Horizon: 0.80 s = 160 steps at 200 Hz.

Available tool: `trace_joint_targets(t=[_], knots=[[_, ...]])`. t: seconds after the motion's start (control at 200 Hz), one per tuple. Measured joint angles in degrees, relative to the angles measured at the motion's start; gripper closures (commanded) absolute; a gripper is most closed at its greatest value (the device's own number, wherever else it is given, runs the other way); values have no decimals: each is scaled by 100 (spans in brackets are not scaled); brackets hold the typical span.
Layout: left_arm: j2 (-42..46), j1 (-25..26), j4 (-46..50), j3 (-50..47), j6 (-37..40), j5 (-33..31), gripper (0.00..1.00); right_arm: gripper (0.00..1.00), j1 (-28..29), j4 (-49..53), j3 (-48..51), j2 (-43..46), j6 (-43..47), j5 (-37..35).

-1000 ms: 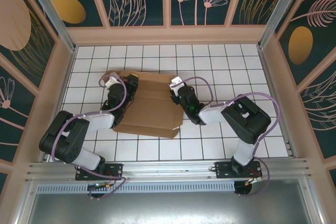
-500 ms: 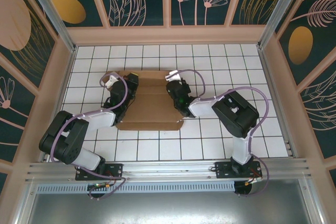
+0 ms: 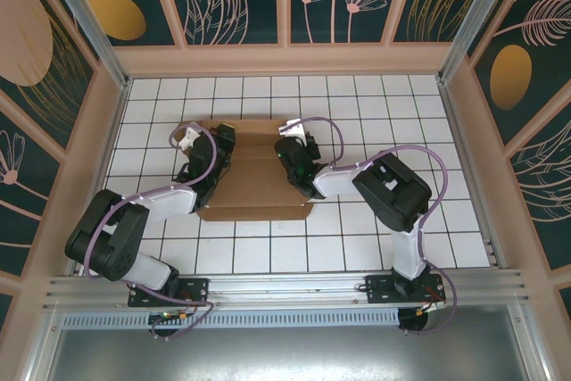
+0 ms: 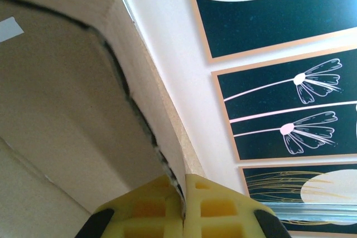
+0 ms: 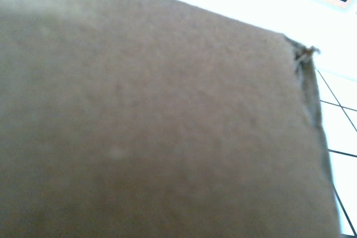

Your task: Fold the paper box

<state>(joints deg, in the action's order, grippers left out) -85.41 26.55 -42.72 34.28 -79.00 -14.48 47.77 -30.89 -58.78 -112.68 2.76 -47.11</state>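
Two arms reach in over the white tiled table [image 3: 384,104], one on each side of the paper box [image 3: 254,180]. In the top view the paper box stands open a little left of the middle, with its brown walls raised around its floor and a small tab at its lower right corner. The left gripper [image 3: 220,140] sits at the box's upper left corner. The right gripper [image 3: 287,151] is over the upper part of its right edge.

In the left wrist view the left gripper [image 4: 183,193] is clenched on the paper box [image 4: 67,93]. Its yellow fingers [image 4: 215,210] press together at the bottom of the frame, with a thin cardboard edge pinched between them. The cardboard runs from there to the upper left, where a small white sticker [image 4: 10,28] shows. Dark flowered wall panels [image 4: 279,15] stand on the right.

In the right wrist view the paper box [image 5: 156,126] is very close and blurred, with a frayed corner [image 5: 304,54] at the upper right and white tiles beyond it. I cannot tell whether the right gripper is clenched or released.
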Motion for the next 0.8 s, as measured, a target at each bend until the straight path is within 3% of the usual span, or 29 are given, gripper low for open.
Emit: trace_joint_targets(t=[0.245, 0.42, 0.5, 0.586, 0.631, 0.801], knots=[[0, 15, 59, 20, -2, -22, 100, 100, -20, -17, 26, -9, -57, 83], [9, 28, 109, 37, 20, -33, 85, 100, -66, -308, 208, 52, 31, 254], [9, 42, 225, 63, 85, 52, 71, 100, -96, -435, 286, 76, 81, 343], [11, 90, 389, 114, 195, 186, 40, 100, -118, -669, 422, 109, 166, 452], [28, 114, 505, 140, 262, 227, 29, 100, -118, -807, 533, 155, 229, 509], [625, 127, 1375, 162, 789, 243, 13, 100, -173, -1121, 868, 313, 490, 682]])
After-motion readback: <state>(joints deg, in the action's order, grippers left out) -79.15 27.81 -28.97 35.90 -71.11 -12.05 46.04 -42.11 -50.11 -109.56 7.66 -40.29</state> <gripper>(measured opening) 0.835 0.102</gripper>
